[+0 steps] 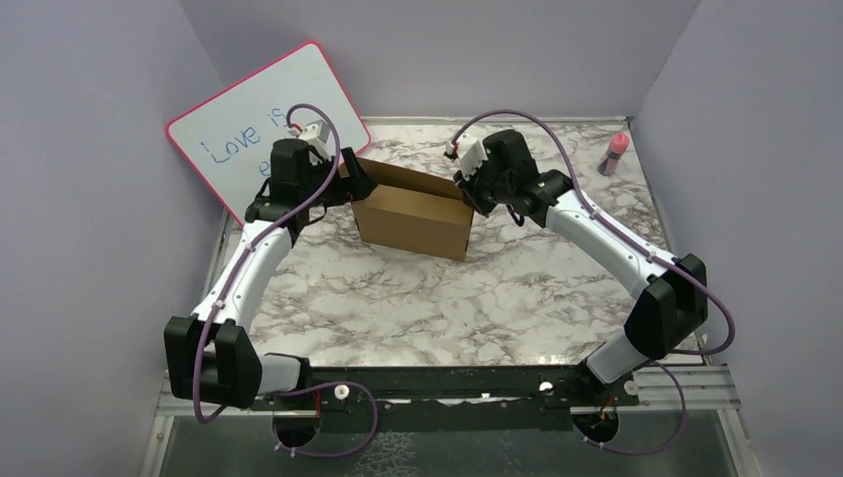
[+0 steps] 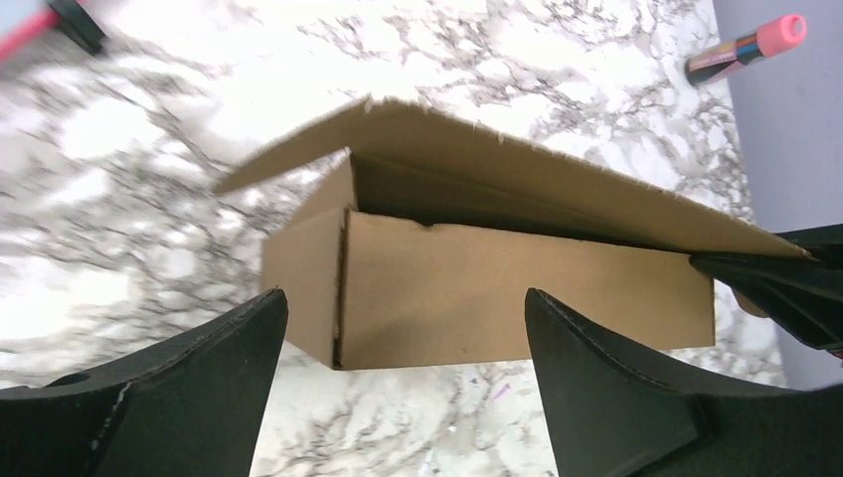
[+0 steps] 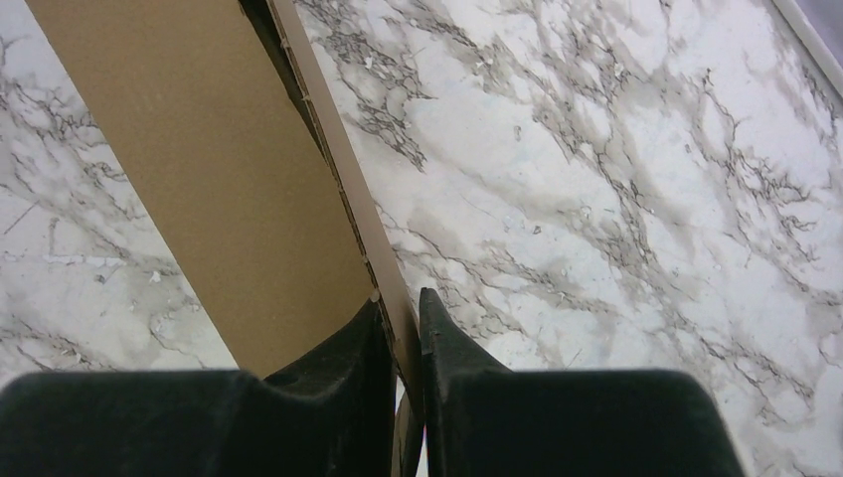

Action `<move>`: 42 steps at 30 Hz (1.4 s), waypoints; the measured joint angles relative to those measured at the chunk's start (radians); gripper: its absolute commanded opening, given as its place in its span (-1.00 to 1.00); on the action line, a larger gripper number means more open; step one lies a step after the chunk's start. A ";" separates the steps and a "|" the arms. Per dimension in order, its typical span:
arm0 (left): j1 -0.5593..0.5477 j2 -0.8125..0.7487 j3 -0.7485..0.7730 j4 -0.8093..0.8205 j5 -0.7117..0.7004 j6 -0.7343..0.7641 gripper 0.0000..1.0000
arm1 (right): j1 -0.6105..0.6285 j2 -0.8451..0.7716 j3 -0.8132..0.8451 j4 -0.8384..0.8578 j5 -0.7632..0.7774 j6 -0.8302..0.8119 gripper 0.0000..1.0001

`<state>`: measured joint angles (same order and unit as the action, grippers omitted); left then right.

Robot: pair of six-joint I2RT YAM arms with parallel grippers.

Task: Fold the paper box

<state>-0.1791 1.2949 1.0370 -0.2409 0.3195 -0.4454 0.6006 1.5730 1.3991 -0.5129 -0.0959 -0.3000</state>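
Two YAM arms rise from the near edge of the marbled table (image 1: pixel 447 298) and bend inward toward its middle. Left gripper (image 2: pixel 406 298): fingers spread wide with no grasp, just beside the left end of the paper box (image 1: pixel 413 224). Right gripper (image 3: pixel 400 308): fingers closed on the thin edge of the box's lid flap at its right end, with the cardboard pinched between the pads. Paper box: stands past the table's centre, between the two grippers, with its walls upright and its lid raised at a slant over the cavity. Beyond the left gripper, a pink-framed whiteboard (image 1: pixel 249 119) with blue handwriting is propped at the far left. Near the far right corner sits a pink-capped marker (image 1: pixel 616 152).
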 measured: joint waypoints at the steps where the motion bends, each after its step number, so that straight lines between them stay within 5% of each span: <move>1: 0.018 0.000 0.032 -0.026 0.003 0.033 0.80 | 0.001 0.000 0.000 0.001 -0.005 0.000 -0.66; 12: 0.112 0.035 0.237 -0.186 0.039 0.311 0.80 | 0.000 0.003 0.000 0.008 -0.028 0.000 -0.66; 24: 0.114 0.227 0.385 -0.270 0.149 0.502 0.57 | 0.000 0.005 0.000 0.013 -0.052 0.000 -0.66; 33: 0.115 0.289 0.451 -0.303 0.175 0.560 -0.20 | 0.000 0.006 0.000 0.015 -0.055 0.000 -0.66; 42: 0.115 0.297 0.445 -0.334 0.198 0.558 -0.55 | 0.000 0.013 0.000 0.024 -0.055 0.002 -0.66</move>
<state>-0.0643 1.5921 1.4818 -0.5751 0.5175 0.1123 0.6010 1.5856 1.3987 -0.4889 -0.1513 -0.2977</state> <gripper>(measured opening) 0.276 0.173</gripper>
